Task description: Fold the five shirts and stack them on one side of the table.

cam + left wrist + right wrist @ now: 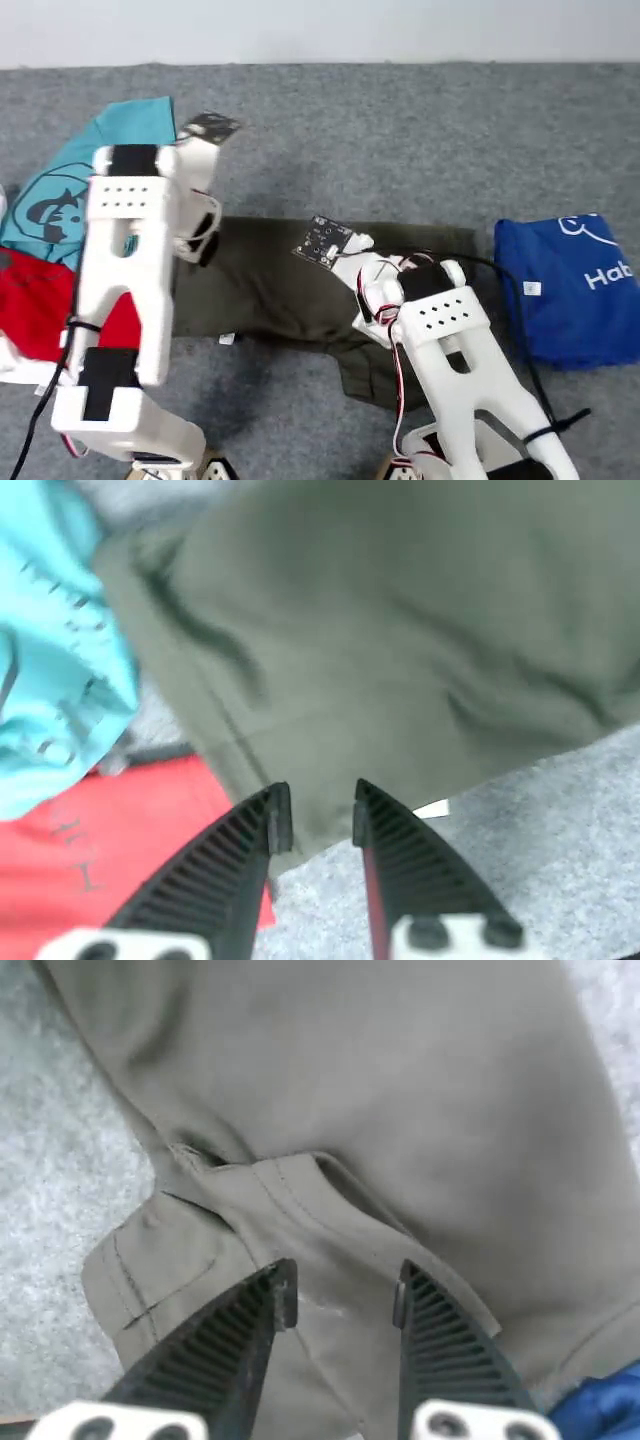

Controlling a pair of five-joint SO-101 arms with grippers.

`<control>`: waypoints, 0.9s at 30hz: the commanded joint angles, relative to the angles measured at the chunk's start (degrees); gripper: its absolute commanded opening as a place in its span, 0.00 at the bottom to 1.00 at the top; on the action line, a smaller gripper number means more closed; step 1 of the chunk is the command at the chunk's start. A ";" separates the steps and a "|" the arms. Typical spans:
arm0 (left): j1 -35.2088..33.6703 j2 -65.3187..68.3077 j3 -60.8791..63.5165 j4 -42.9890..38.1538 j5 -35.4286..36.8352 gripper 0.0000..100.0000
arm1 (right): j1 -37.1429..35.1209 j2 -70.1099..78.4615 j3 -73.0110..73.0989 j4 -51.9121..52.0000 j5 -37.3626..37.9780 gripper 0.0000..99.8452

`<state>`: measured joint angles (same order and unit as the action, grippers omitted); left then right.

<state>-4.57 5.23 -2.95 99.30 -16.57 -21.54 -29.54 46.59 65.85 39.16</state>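
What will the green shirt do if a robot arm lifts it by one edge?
The green shirt would probably droop and hang, since it lies soft and wrinkled on the table. It likely weighs little, being thin cloth. Its sleeve may flop loose.

Along the far side a wide strip of grey table (400,130) shows, and a gripper could pass there from left to right. The green shirt (270,280) lies spread across the middle. On the left, the teal shirt (60,175) and the red shirt (35,305) lie right beside it, and the left arm (125,250) hangs over that spot. On the right, a thin strip of table runs between the green shirt and the blue shirt (565,290), but a black cable (515,310) crosses it. The right arm (455,330) covers the green shirt's near edge.
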 commanded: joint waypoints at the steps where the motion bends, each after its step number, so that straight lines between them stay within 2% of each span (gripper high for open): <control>1: -3.69 -3.16 -0.57 1.23 -0.18 0.11 | -0.13 0.04 1.93 -5.41 -0.62 0.17; 5: -7.38 -3.16 -0.57 1.23 -0.18 0.11 | -0.31 0.04 6.68 -13.93 -0.88 0.17; 7: -8.44 -3.16 -0.40 1.23 -0.09 0.11 | -0.31 0.04 8.00 -17.27 -3.52 0.17; 10: -8.09 -3.16 -0.31 1.23 -0.09 0.11 | -0.31 0.04 9.58 -21.14 -6.95 0.17; 20: -5.71 -3.16 1.19 1.23 -0.09 0.11 | -0.31 11.30 11.60 -32.75 -7.47 0.17; 24: -5.71 -3.16 2.95 1.23 -0.09 0.11 | -0.22 13.85 7.38 -32.22 -7.47 0.17; 27: -5.71 -3.16 2.95 1.23 -0.09 0.11 | -0.31 12.35 3.08 -25.89 -7.38 0.17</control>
<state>-10.64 4.70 -0.04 99.30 -16.57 -21.45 -16.00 54.51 35.52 32.22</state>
